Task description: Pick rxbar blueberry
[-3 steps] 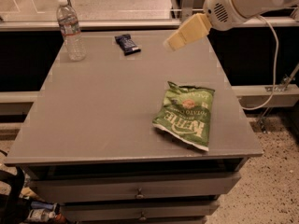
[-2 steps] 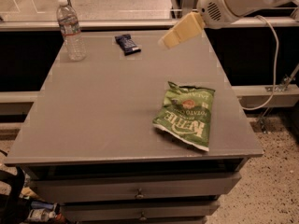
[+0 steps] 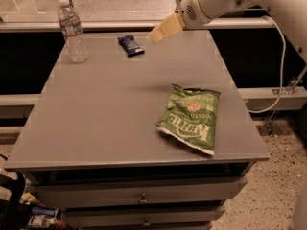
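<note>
Claw (image 3: 162, 30) hovers just beside rxbar blueberry (image 3: 130, 45) on table (image 3: 110, 114); we can't tell its state, grasp not yet made

Dim, warm light is falling on the desk (image 3: 96, 119); the tool (image 3: 158, 33), above the desk's far edge, is glowing pale.

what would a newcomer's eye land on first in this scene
The big green Kettle chip bag stands out most, lying flat on the right front part of the grey table. Next is the white arm, whose tan tool hangs over the table's far side, just right of the small dark rxbar blueberry. A clear water bottle stands upright at the far left corner.
</note>
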Available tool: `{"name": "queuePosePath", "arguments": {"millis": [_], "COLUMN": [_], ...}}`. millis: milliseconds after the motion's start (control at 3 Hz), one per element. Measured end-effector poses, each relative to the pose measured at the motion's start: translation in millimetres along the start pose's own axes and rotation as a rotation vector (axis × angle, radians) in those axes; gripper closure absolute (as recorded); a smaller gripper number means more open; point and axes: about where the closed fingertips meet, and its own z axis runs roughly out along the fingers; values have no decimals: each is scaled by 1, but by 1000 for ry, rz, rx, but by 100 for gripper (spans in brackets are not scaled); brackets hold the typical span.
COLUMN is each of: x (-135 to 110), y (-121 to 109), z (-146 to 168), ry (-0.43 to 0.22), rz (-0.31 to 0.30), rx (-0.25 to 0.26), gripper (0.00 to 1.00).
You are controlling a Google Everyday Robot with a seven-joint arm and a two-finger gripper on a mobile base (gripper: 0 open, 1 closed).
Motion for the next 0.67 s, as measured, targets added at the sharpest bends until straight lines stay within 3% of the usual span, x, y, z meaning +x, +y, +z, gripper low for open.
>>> {"name": "queuePosePath", "arguments": {"millis": [333,667], "x": [-2,0], "y": [-15,-23], "z": [61,93], "ry": [4,0], "rz": [68,107], "rx": [-7,-1], "gripper": [0,0]}}
